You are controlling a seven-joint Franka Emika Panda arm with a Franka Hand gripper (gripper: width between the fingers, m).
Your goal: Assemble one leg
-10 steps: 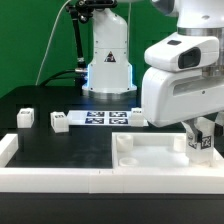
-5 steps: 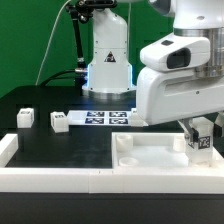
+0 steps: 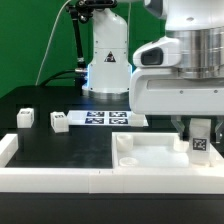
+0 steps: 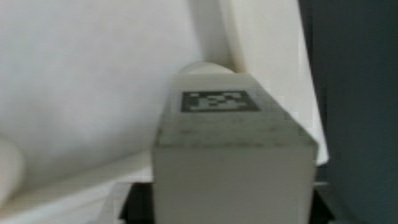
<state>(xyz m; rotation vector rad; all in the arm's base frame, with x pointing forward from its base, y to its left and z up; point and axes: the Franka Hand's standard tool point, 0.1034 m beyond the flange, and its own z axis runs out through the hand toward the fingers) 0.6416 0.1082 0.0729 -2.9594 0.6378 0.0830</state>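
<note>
My gripper (image 3: 200,127) is shut on a leg (image 3: 200,139), a small white block with a black-and-white tag, held upright over the near right corner of the large white recessed slab (image 3: 150,158). Whether the leg's lower end touches the slab I cannot tell. In the wrist view the leg (image 4: 231,150) fills the middle, with its tag (image 4: 217,100) at the far end. The dark fingers (image 4: 143,203) press on both of its sides, and the slab (image 4: 98,80) lies beside and beyond it.
Two more small white blocks (image 3: 25,118) (image 3: 58,121) stand on the black table at the exterior view's left. The marker board (image 3: 108,118) lies in front of the robot base (image 3: 108,70). A white rim (image 3: 50,178) borders the table's front.
The hand has turned about its upright axis while holding the leg. The leg has stayed over the slab's right corner, shifting only slightly.
</note>
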